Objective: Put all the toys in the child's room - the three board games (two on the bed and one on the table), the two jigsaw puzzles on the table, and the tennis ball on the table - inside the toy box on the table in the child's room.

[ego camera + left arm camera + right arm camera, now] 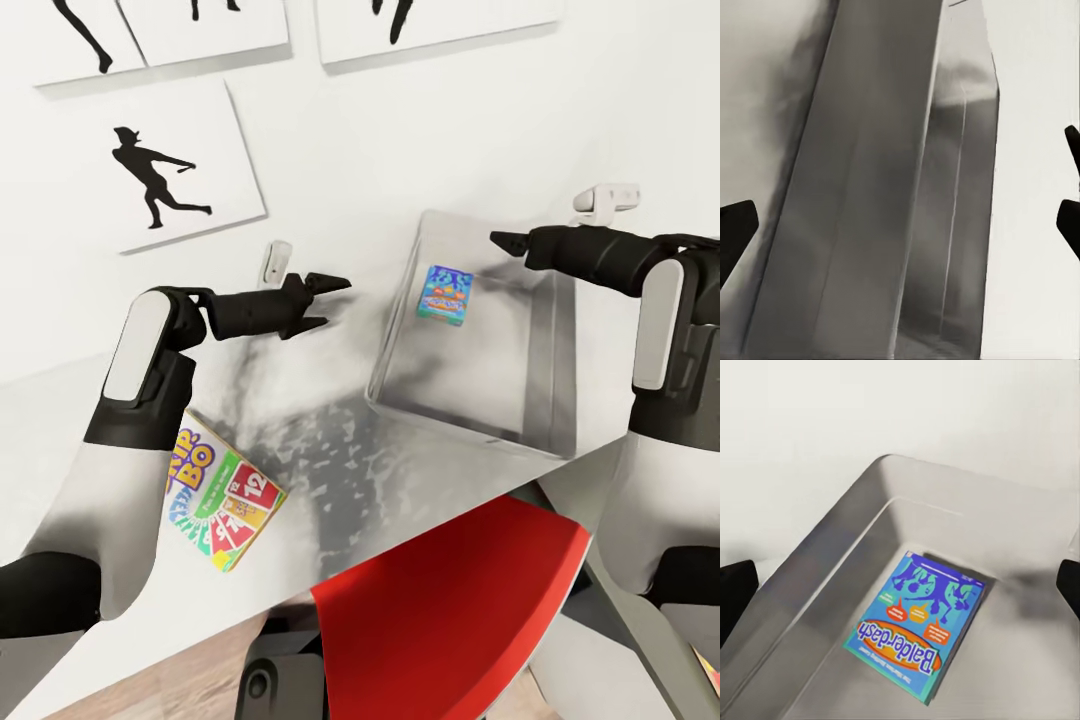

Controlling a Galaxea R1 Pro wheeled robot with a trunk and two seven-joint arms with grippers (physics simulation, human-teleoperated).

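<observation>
Both arms outstretched, left claw (325, 303) spread, right claw (505, 242) above toy box (560, 345)

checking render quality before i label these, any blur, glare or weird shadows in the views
Head view: the table shows blotchy, speckled grey shading left of the toy box, yet the SKIP-BO box print stays legible. Left wrist view: the toy box wall is smooth and streaky, its edges soft. Right wrist view: the Balderdash box is sharp, with a soft shadow along one edge.

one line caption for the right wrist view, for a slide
Small blue Balderdash board game box lying flat inside the shallow pale grey toy bin, seen between the open right end effector fingers.
</observation>
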